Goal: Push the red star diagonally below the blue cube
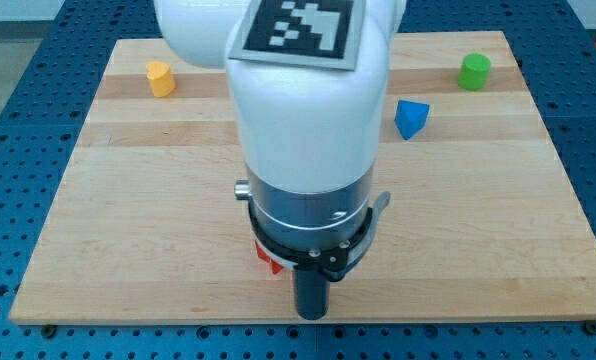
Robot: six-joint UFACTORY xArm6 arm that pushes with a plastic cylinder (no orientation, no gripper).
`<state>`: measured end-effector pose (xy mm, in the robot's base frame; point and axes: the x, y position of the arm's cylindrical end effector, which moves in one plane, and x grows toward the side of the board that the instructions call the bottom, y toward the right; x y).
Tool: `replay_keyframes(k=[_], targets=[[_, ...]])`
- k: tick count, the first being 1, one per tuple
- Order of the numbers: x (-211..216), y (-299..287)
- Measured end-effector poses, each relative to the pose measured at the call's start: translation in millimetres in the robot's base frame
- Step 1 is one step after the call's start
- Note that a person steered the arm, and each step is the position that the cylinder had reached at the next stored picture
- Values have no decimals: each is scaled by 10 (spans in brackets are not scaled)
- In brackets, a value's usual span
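A pale wooden board (498,230), made of glued strips with a smooth grain, is lying across a blue perforated metal bench (8,180) and filling most of the view. My own arm (298,110) is the next largest thing: a glossy white plastic housing carrying one black-and-white square marker (298,25), then a brushed silver collar (308,205), then a black clamp ring holding my straight dark rod. My tip (312,316) is sitting near the view's bottom edge of the board; whether it is touching the wood I cannot tell. It has no jaws to open or close and is holding nothing.

Four small blocks are showing, one of each colour. The blue block (411,118), matte and angular, looking more like a faceted wedge than a clean cube, is lying well up the view and to the right of my tip. The green block (474,71), a rounded cylinder, is farther up and right again. The yellow block (159,78), stubby with a rounded top, is sitting far up and to the view's left. The red block (269,262), only a sliver of it visible, is peeking out just left of my rod, slightly above my tip; its star shape is hidden behind my clamp.
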<state>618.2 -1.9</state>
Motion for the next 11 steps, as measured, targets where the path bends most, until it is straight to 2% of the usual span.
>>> replay_keyframes(k=[1,2,4,6,7,8,9,11], targets=[[0,-10],[-220,-269],[-1446,-783],[-1469,-858],[-1340,-750],[-1345,-340],[-1983,-389],[-2083,-410]])
